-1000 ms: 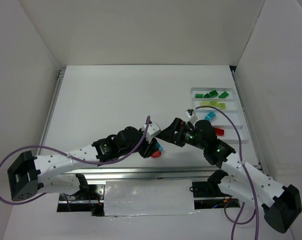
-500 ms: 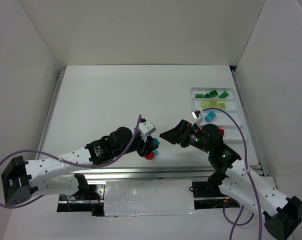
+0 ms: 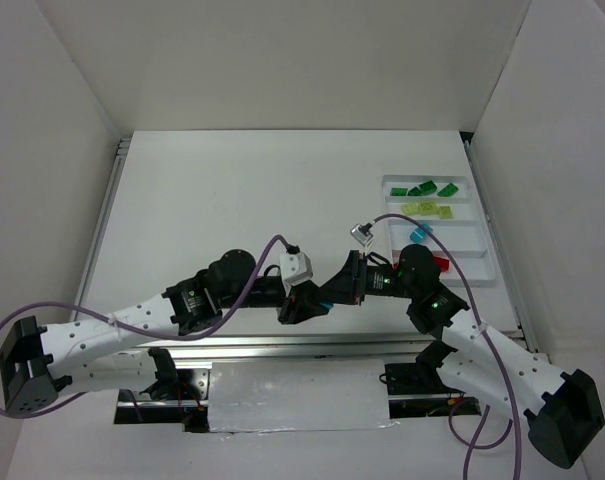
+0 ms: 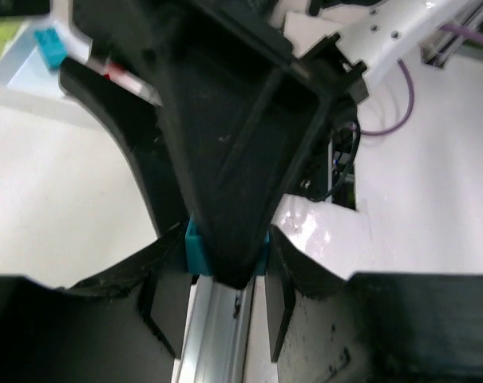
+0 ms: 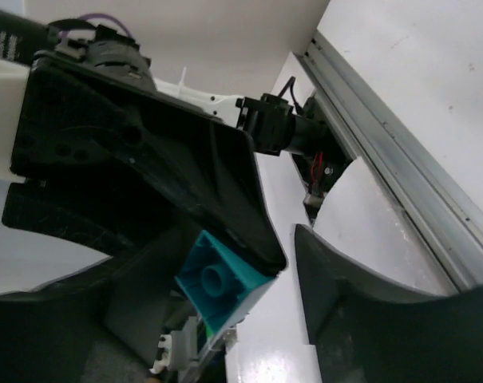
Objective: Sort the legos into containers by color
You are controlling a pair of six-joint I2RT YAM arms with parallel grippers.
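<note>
Right end effector (image 5: 239, 263) has swung in, half-open, beside left end effector (image 4: 225, 259) pinching cyan lego (image 5: 217, 283)

White rectangular plastic tray (image 3: 469, 212) sits at the upper right of the overhead view, its four long narrow lanes stacked top to bottom. Top lane: four dark green bricks (image 3: 422, 188) in a loose row. Next lane down holds three yellow-green bricks (image 3: 428, 209), side by side. Third lane has a lone cyan brick (image 3: 417, 234) towards its left end. In the bottom lane, one red brick (image 3: 442, 262) lies about mid-lane. And there's a second cyan brick (image 5: 217, 283), low centre in the right wrist view, tilted, with one round stud showing, pinched in the left gripper (image 4: 225, 267).
</note>
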